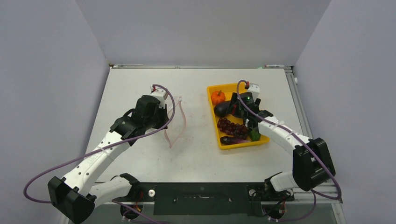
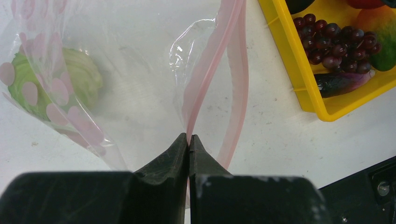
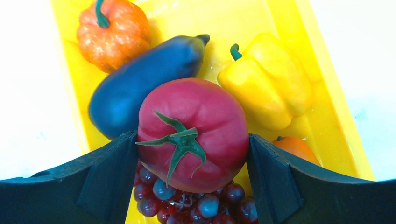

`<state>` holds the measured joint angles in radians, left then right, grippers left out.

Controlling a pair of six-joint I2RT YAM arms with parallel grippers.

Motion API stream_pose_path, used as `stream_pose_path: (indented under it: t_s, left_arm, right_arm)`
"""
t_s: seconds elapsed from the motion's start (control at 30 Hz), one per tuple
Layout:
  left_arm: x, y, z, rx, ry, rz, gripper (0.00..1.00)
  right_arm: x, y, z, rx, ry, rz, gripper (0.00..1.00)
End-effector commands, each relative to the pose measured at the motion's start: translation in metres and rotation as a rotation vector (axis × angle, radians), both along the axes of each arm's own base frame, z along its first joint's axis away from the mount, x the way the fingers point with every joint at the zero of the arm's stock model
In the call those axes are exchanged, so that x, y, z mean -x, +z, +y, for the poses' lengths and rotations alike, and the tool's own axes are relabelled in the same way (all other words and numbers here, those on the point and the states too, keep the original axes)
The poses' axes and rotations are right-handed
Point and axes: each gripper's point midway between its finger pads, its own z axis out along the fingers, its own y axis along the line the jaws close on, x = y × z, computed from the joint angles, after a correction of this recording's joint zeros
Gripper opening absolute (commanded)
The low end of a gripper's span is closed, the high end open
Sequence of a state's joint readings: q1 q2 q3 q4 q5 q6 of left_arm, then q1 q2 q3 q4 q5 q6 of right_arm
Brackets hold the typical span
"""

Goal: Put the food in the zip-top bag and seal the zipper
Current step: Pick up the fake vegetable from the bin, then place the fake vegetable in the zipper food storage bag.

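The clear zip-top bag [image 2: 140,56] with pink dots lies on the table, a green cabbage piece [image 2: 84,74] inside it. My left gripper [image 2: 188,137] is shut on the pinkish-red zipper [image 2: 210,65] and holds the mouth edge; it also shows in the top view [image 1: 163,111]. My right gripper [image 3: 191,154] is over the yellow tray [image 3: 327,70], its fingers against both sides of a red tomato [image 3: 194,126] just above the grape cluster [image 3: 196,205]. An orange pumpkin [image 3: 114,30], dark eggplant [image 3: 140,84] and yellow pepper [image 3: 268,84] lie behind.
The yellow tray [image 1: 212,93] stands right of centre on the white table, the bag [image 1: 176,122] to its left. A small purple eggplant [image 2: 341,83] lies at the tray's near end. Grey walls close off the left, back and right.
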<state>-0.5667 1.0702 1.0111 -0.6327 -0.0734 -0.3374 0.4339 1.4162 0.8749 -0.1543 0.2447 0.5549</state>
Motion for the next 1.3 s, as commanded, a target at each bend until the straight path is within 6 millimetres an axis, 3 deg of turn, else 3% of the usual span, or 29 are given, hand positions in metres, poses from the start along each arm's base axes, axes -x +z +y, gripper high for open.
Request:
stream_pose_path:
  t_s: [0.0,0.17,0.63,1.1,1.27]
  left_arm:
    - [-0.007,0.016,-0.002,0.03,0.011,-0.043,0.0]
    - [-0.007,0.015,-0.002,0.028,0.011,-0.041,0.0]
    - [-0.008,0.014,-0.001,0.024,0.019,-0.041,0.0]
    - [-0.009,0.013,0.0,0.018,0.024,-0.041,0.0]
    - [-0.008,0.014,0.0,0.018,0.023,-0.043,0.0]
  right_arm:
    - [0.0,0.038,0.01,-0.022,0.041,-0.091,0.4]
    - [0.01,0.067,0.029,-0.048,0.121,-0.156,0.4]
    - [0.063,0.128,0.125,-0.228,0.58,-0.296,0.4]
    - [0.113,0.153,0.201,-0.238,0.864,-0.357,0.41]
    - [0.118,0.156,0.225,-0.249,0.908,-0.374,0.41]
